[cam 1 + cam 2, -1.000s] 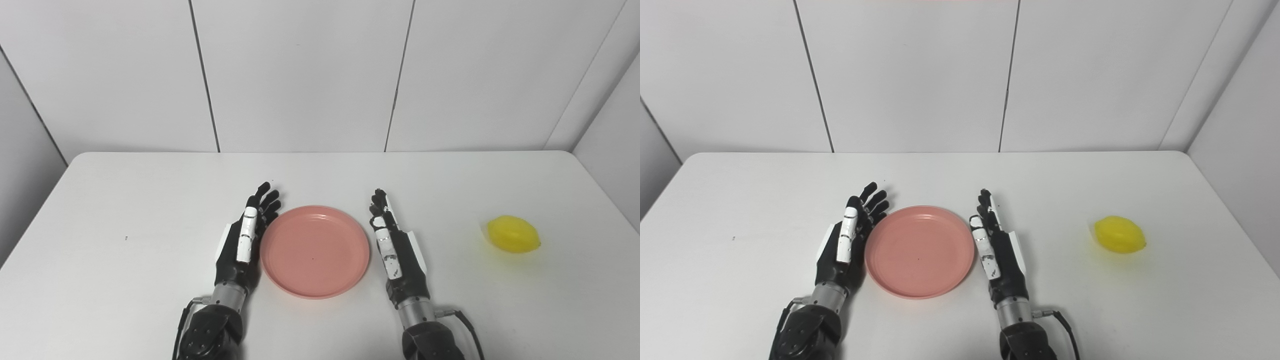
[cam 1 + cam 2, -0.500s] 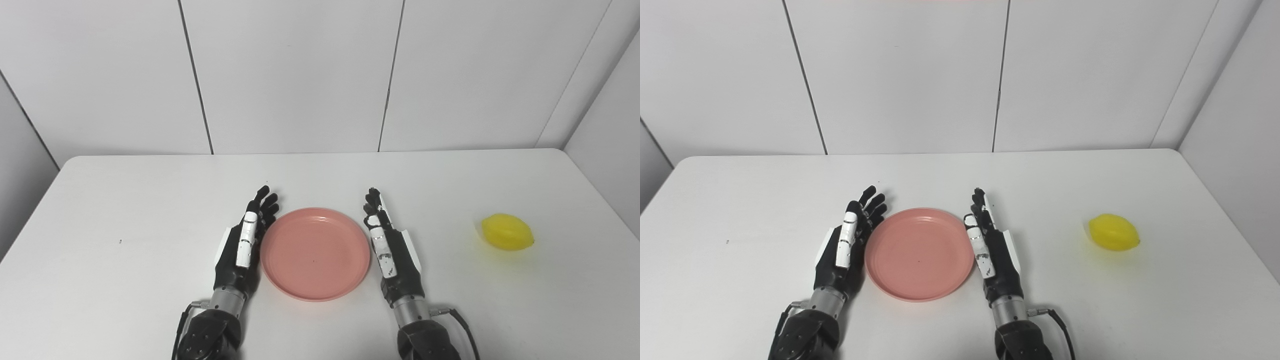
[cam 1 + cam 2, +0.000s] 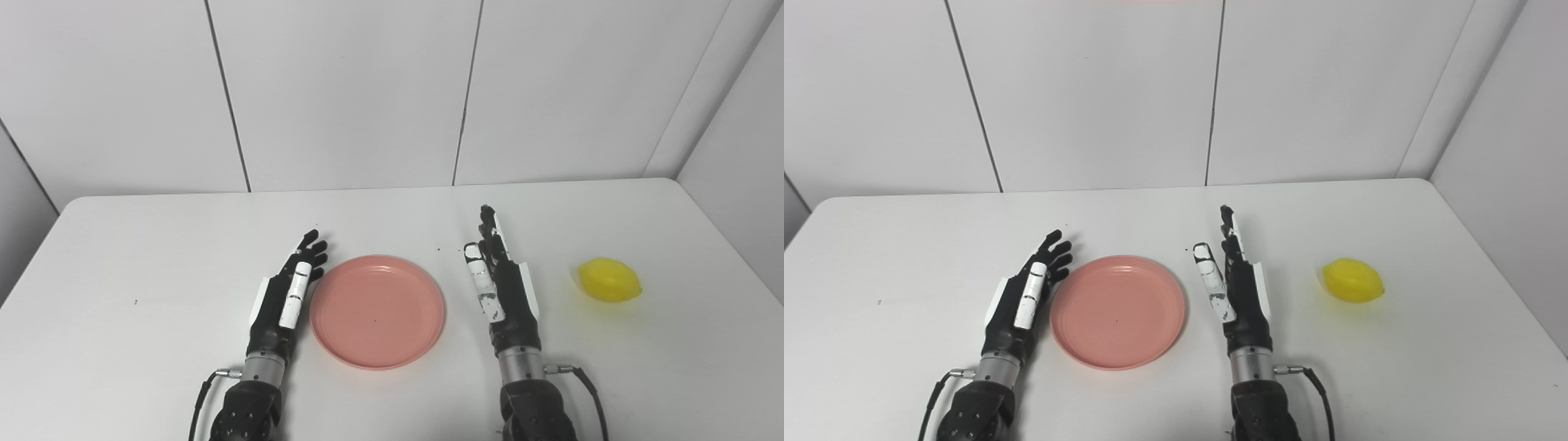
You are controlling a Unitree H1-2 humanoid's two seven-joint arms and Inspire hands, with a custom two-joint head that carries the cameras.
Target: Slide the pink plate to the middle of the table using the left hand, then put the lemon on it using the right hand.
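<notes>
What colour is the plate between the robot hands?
Pink, seen best in the left eye view: plate.

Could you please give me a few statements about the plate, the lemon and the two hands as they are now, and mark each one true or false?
1. The lemon lies on the pink plate. False: it lies on the bare table, to the right of the plate.
2. The right hand is between the plate and the lemon. True.
3. The right hand is shut on the lemon. False: it is open and apart from the lemon.
4. The left hand is beside the plate's left rim, fingers extended. True.
5. The plate is empty. True.
</notes>
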